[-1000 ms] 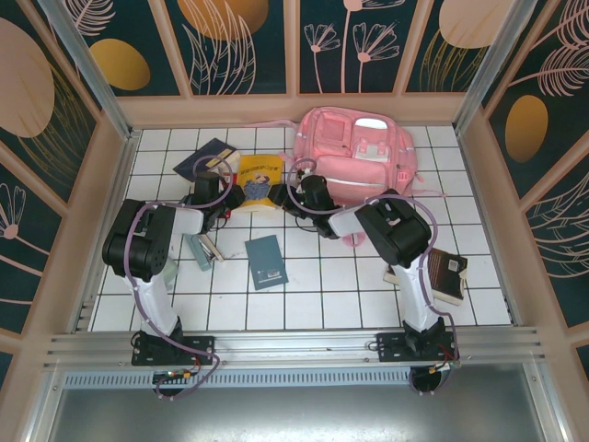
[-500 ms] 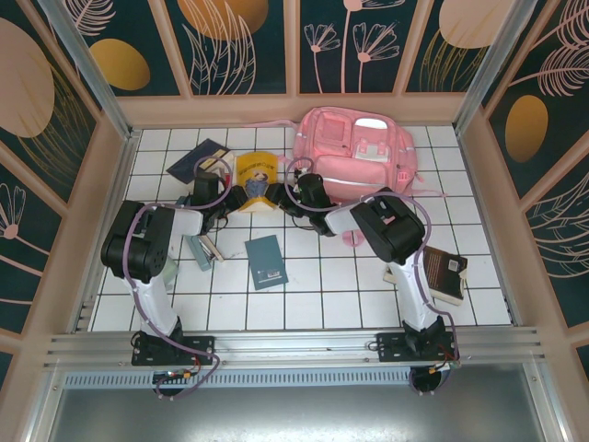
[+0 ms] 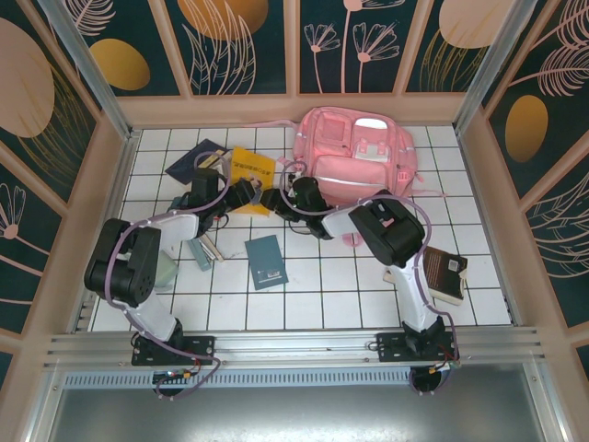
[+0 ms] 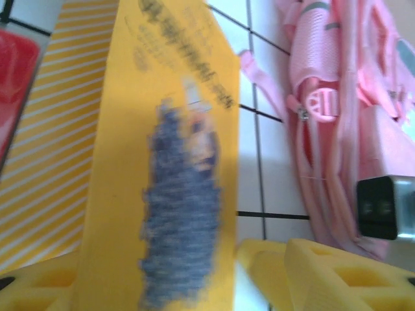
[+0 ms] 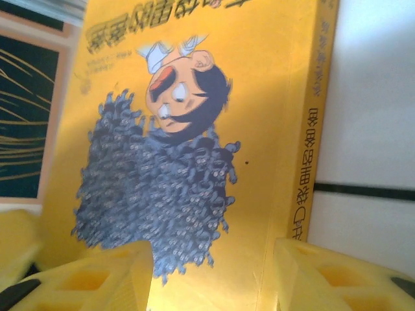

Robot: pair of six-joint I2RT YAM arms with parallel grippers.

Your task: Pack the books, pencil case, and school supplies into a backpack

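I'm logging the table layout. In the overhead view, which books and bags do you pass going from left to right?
navy book → yellow book → pink backpack → thick brown book

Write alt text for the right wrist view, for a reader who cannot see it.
A yellow book with a blue-grey cartoon figure on its cover reaches down between the right gripper's two yellow fingers; grip unclear. White table tiles lie right of its spine.
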